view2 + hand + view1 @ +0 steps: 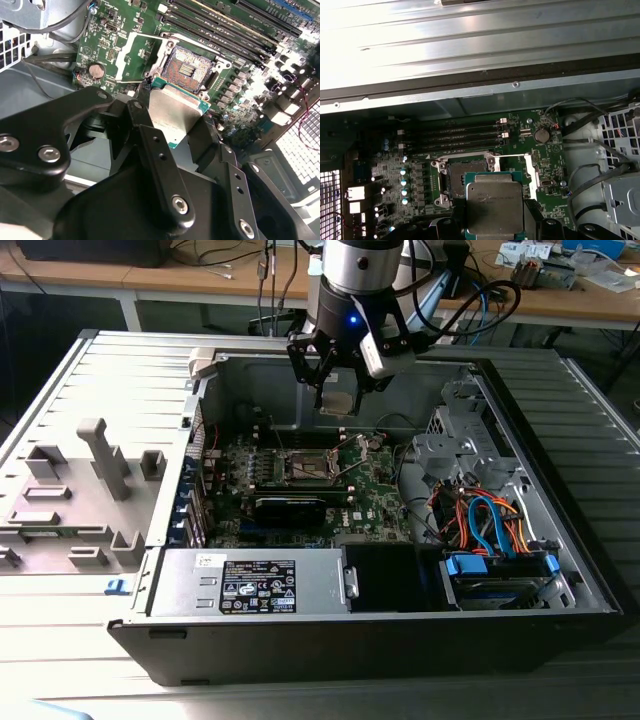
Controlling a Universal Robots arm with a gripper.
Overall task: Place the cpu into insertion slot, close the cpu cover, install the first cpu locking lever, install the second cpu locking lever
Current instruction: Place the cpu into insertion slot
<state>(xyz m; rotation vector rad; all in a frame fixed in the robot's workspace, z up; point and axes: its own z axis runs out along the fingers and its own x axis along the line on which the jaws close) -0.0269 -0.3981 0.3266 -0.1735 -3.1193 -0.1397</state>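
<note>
My gripper [338, 398] hangs over the open computer case, shut on the cpu [338, 404], a flat square chip with a pale metal face. Both wrist views show the cpu [172, 112] [494, 202] clamped between the black fingers [150, 135], above the green circuit board [375, 502] and apart from it. The insertion slot [187, 69] [464, 174] [308, 468] lies bare, its dark centre exposed, a little beyond the chip's edge. The cpu cover [129, 54] [532, 172], a thin silver frame, stands swung open beside the slot.
A long black card [290, 508] lies just in front of the slot, with memory slots [465, 135] behind it. The case walls [250, 375] ring the board. A power supply [250, 585] and a cable bundle [480, 520] fill the case's front. A grey fixture [100, 465] stands at the exterior view's left.
</note>
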